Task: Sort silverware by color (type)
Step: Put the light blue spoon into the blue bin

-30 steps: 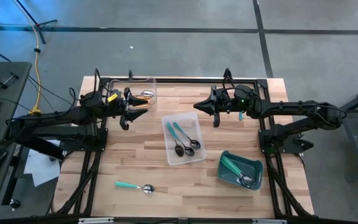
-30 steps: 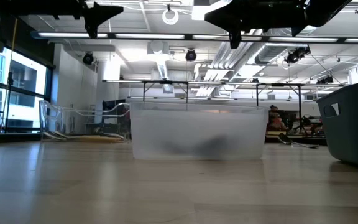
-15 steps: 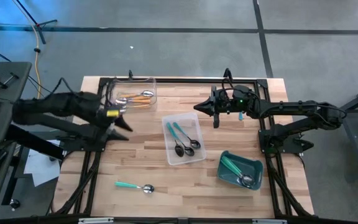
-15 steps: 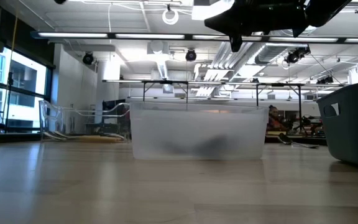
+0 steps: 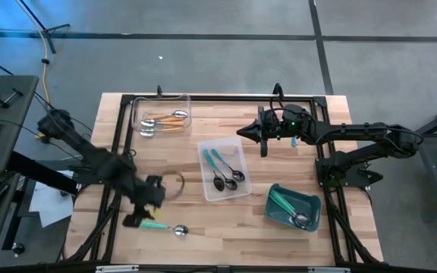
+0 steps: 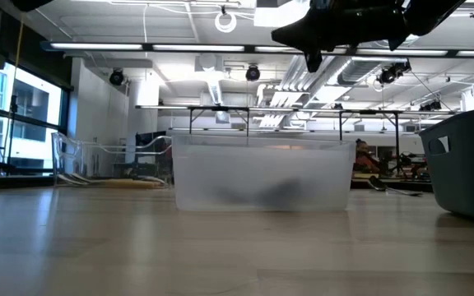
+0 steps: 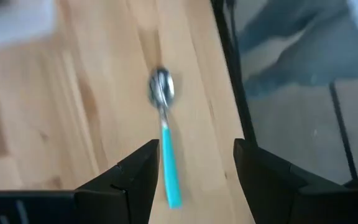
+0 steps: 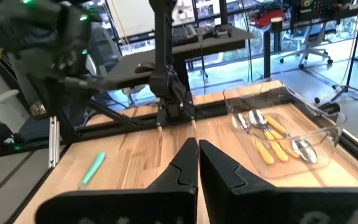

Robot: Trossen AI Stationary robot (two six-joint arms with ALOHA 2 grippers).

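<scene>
— Where is your left end effector (image 5: 149,205)?
— Over the bench's (image 5: 203,224) near edge, fingers spread, holding nothing, above a teal spoon (image 7: 165,140) lying there.
— And the right end effector (image 5: 243,131)?
— Pressed together, empty, raised near the far edge.

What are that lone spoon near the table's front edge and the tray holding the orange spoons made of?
Lone spoon: the bowl looks like polished metal, shiny with glints; the teal handle looks like matte plastic or a painted coating. Tray: seemingly clear plastic, since the wood shows through its glossy walls.
</scene>
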